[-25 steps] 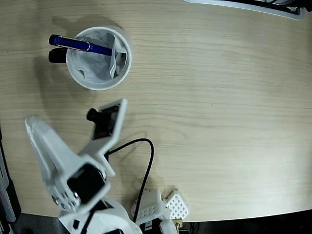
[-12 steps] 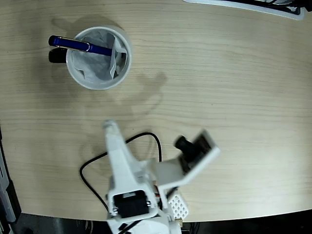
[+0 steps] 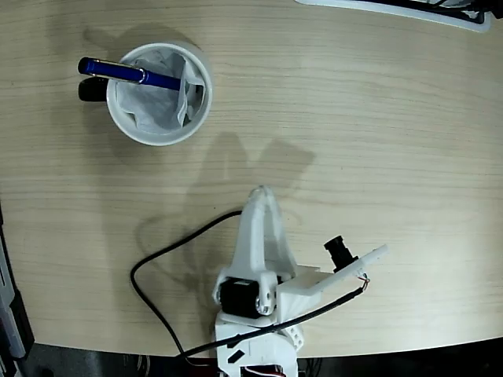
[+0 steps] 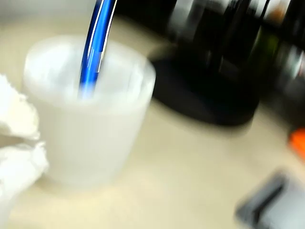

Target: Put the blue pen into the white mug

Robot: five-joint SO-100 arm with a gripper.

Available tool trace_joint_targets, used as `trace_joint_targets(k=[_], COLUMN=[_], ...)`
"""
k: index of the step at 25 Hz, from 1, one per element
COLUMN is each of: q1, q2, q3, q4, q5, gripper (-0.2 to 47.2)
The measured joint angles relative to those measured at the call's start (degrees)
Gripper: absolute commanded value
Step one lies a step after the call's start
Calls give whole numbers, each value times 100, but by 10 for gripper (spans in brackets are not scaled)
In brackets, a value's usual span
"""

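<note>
The blue pen (image 3: 130, 74) already stands in the white mug (image 3: 159, 94), its lower end buried in the crumpled white lining (image 3: 157, 98) and its capped upper end leaning out over the rim on the left of the fixed view, above the black handle (image 3: 91, 90). The blurred wrist view agrees: the pen (image 4: 96, 43) rises steeply out of the pale mug (image 4: 90, 109) and past the top of the picture. The white arm (image 3: 259, 259) is folded low near the bottom edge of the fixed view, well apart from the mug, with a black cable (image 3: 169, 259) looping over the wooden surface (image 3: 354, 141) beside it. The tool is pressed together: only soft white shapes at the left edge of the wrist view may belong to it, but the fixed view shows its tip closed. Nothing appears to be pinched in it. By my judgement the placing is done, so the hazards are small. The pen leans well off upright with much of its length outside the rim, so a jolt to the surface or a bump against the mug could tip the pen out or shift the mug. The loose cable could also drag or snag if the arm swings back toward the mug. Any further move is best kept low and away from the upper left corner.
</note>
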Motion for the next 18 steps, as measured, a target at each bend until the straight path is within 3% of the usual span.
trace_joint_targets(k=[5,10,18], q1=[220,79,26], q2=[650,1055,1512], q3=[97,308,299], q4=[1731,3296,4228], q5=[-475,-809,-1626], gripper=[0,0,0])
